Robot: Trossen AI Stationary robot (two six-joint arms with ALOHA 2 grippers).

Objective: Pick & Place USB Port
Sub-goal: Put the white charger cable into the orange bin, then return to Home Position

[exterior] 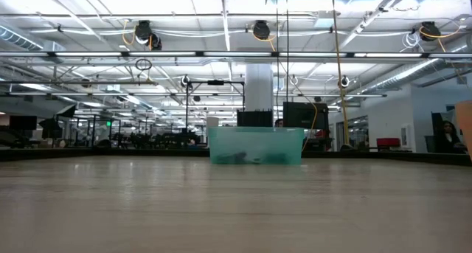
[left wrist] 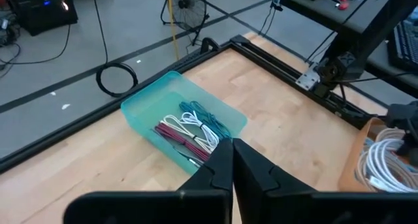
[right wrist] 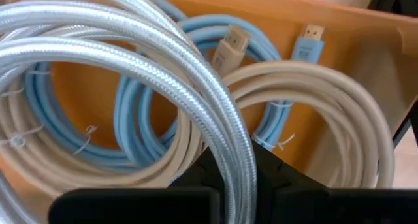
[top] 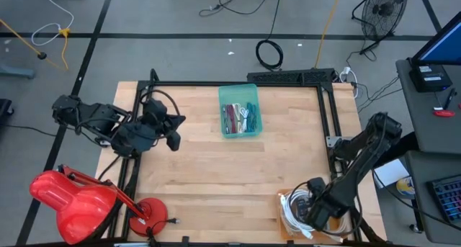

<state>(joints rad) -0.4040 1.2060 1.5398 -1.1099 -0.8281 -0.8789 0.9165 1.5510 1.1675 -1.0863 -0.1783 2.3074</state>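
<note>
An orange-brown box (top: pixel 283 206) at the table's near right corner holds coiled USB cables: a white braided one (right wrist: pixel 130 48), a light blue one (right wrist: pixel 196 28) and a beige one (right wrist: pixel 326 87). My right gripper (top: pixel 314 204) points down into this box, shut on the white braided cable. My left gripper (top: pixel 173 137) hangs shut and empty above the table's left side. A teal bin (top: pixel 238 89) with thinner red, white and green cables stands at the far middle. My right gripper has several strands of the white braided cable's coil (right wrist: pixel 230 142) pinched between its two fingers (right wrist: pixel 196 168). The fingers come from above, pointing down, and lie across the strands. The rest of the coil is held up above the other cables in the box.
A black metal frame (top: pixel 328 117) runs along the table's far and side edges. A red lamp (top: pixel 72 200) stands at the near left corner. Bare wood lies between the teal bin (left wrist: pixel 150 96) and the cable box (left wrist: pixel 356 165).
</note>
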